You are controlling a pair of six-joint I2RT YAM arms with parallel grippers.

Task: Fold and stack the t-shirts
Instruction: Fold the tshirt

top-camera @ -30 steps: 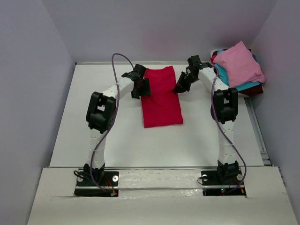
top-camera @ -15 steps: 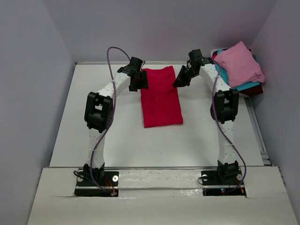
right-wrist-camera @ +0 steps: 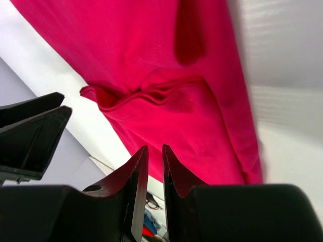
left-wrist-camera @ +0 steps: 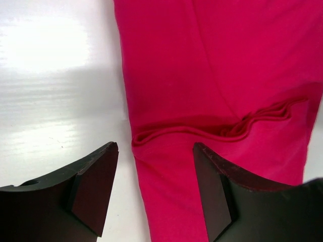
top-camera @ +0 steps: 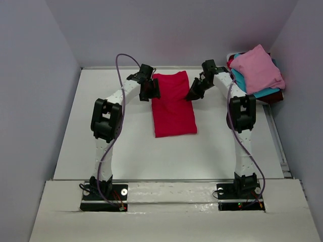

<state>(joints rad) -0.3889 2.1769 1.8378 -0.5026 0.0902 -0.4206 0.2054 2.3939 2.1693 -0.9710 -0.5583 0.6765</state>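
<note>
The table (top-camera: 126, 146) carries the crimson t-shirt (top-camera: 173, 108), flat in a long narrow strip between the two claws, probably set up for a crosswise fold. Outward of the right claw (top-camera: 194, 93), the pink, teal and maroon shirts (top-camera: 257, 70) sit piled. The left claw (left-wrist-camera: 154, 151) hangs spread over the strip's edge, with a rumpled ridge (left-wrist-camera: 217, 128) just ahead. The right claw's fingers are almost together, gripping nothing.

The folded t-shirt (top-camera: 173, 103) lies on the bench (top-camera: 131, 146) between the left gripper (top-camera: 151, 94) and right gripper (top-camera: 193, 94). The t-shirt pile (top-camera: 256, 73) sits far right.
</note>
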